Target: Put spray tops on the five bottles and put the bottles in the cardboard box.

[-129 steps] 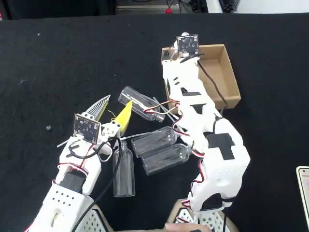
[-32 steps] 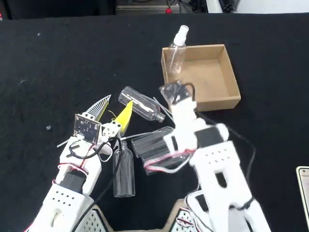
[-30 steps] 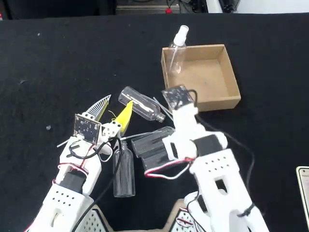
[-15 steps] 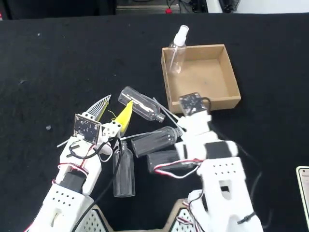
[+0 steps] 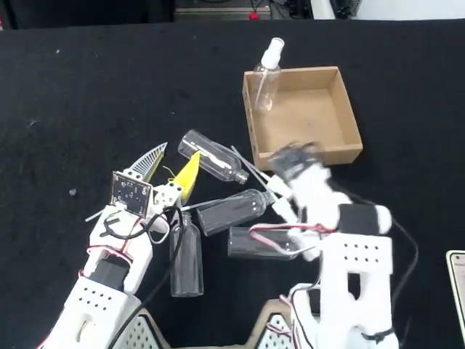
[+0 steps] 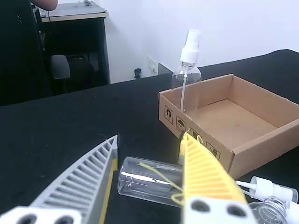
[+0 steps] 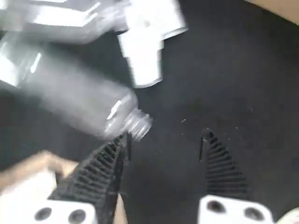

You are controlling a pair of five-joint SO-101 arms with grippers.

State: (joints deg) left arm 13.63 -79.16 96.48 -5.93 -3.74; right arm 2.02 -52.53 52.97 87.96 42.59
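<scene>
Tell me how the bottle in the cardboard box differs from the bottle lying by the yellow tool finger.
The boxed bottle stands upright; the table bottle lies on its side. The boxed bottle wears a white spray top; the table bottle has a bare neck. Both are clear.

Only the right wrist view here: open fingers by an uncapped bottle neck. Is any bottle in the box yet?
Observer: Yes, one bottle with a spray top stands in a corner of the box.
Operator: How many are outside it?
Observer: Four loose bottles lie on the table.
Operator: And the left gripper?
Observer: The left gripper is open, close beside one lying bottle.
</scene>
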